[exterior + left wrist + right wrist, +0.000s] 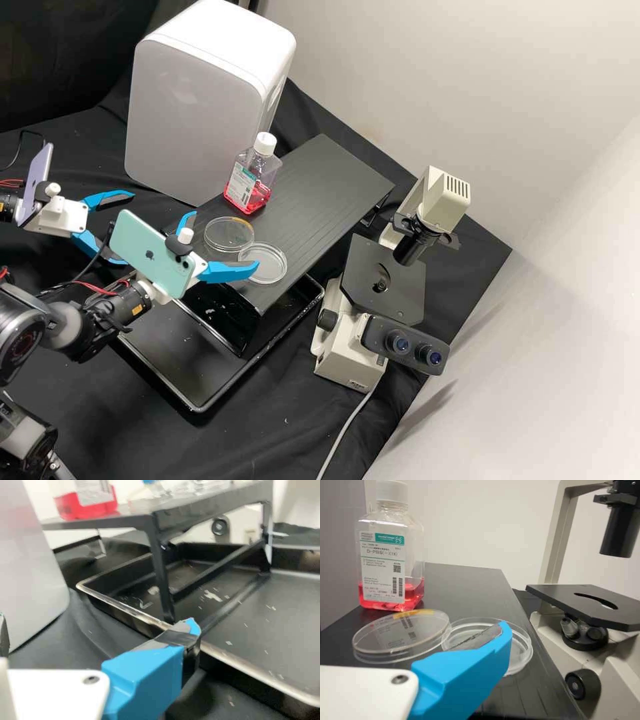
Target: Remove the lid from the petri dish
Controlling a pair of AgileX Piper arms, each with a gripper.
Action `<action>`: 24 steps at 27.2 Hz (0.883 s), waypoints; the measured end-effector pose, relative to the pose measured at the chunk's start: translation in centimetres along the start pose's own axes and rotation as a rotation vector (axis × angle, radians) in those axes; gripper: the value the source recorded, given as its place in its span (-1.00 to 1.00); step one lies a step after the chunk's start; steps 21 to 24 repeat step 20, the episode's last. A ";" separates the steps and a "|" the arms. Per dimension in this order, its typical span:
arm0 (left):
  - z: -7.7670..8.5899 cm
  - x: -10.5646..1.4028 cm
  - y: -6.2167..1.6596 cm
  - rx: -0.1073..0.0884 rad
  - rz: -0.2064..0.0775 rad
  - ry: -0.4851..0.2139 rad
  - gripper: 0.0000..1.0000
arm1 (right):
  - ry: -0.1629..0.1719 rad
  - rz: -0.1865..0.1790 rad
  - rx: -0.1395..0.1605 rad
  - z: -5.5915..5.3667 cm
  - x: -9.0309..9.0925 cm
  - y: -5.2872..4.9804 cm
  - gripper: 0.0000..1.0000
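Observation:
Two clear round petri dish pieces lie side by side on the raised black platform (320,187), touching at their rims. One (229,233) (400,635) carries a yellowish mark; the other (263,262) (520,647) sits nearer the platform's front edge. I cannot tell which piece is the lid. My right gripper (212,248) hangs open just in front of them, holding nothing, with one blue finger (470,670) tipped over the unmarked piece. Further left, my left gripper (120,227) is open and empty above the bench, one finger (150,675) near the tray's rim.
A bottle of pink liquid (250,177) (390,555) stands on the platform behind the dishes. A large white box (207,100) sits at the back left. A microscope (393,280) stands to the right. A black tray (200,393) (280,630) lies under the platform.

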 end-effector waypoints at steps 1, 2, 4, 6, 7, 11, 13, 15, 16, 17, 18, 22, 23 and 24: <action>0.0 0.0 0.18 -0.002 0.007 0.006 1.00 | -0.002 0.005 0.003 -0.1 -0.4 -0.1 1.00; -0.1 -0.1 0.21 -0.004 0.008 0.009 1.00 | 0.001 0.009 0.006 -0.2 -0.5 -0.2 1.00; -0.1 -0.2 0.50 -0.006 0.018 0.015 1.00 | 0.003 0.004 0.021 -0.4 -1.2 -0.5 1.00; -0.1 -0.3 0.42 0.005 0.015 0.015 1.00 | -0.001 -0.004 0.030 -0.4 -1.7 -0.7 1.00; -0.1 -0.4 0.39 0.016 0.014 0.016 1.00 | -0.003 -0.009 0.028 -0.3 -1.9 -0.7 1.00; -0.1 -0.4 0.39 0.053 0.013 0.016 1.00 | -0.014 -0.005 0.062 -0.1 -2.0 -0.6 1.00; -0.1 -0.4 0.39 0.053 0.013 0.016 1.00 | -0.021 -0.001 0.085 0.1 -2.1 -0.6 1.00; -0.1 -0.4 0.39 0.053 0.013 0.016 1.00 | -0.021 0.004 0.099 0.1 -2.1 -0.5 1.00; -0.1 -0.4 0.39 0.053 0.013 0.016 1.00 | -0.021 0.006 0.108 0.1 -2.1 -0.4 1.00; -0.1 -0.4 0.39 0.053 0.013 0.016 1.00 | -0.020 0.007 0.114 0.1 -2.1 -0.4 1.00; -0.1 -0.4 0.39 0.053 0.013 0.016 1.00 | -0.018 0.008 0.116 0.1 -2.1 -0.4 1.00; -0.1 -0.4 0.39 0.053 0.013 0.016 1.00 | -0.015 0.007 0.127 0.1 -2.1 -0.4 1.00; -0.1 -0.4 0.39 0.053 0.013 0.016 1.00 | -0.015 0.007 0.127 0.1 -2.1 -0.4 1.00; -0.1 -0.4 0.39 0.053 0.013 0.016 1.00 | -0.015 0.007 0.127 0.1 -2.1 -0.4 1.00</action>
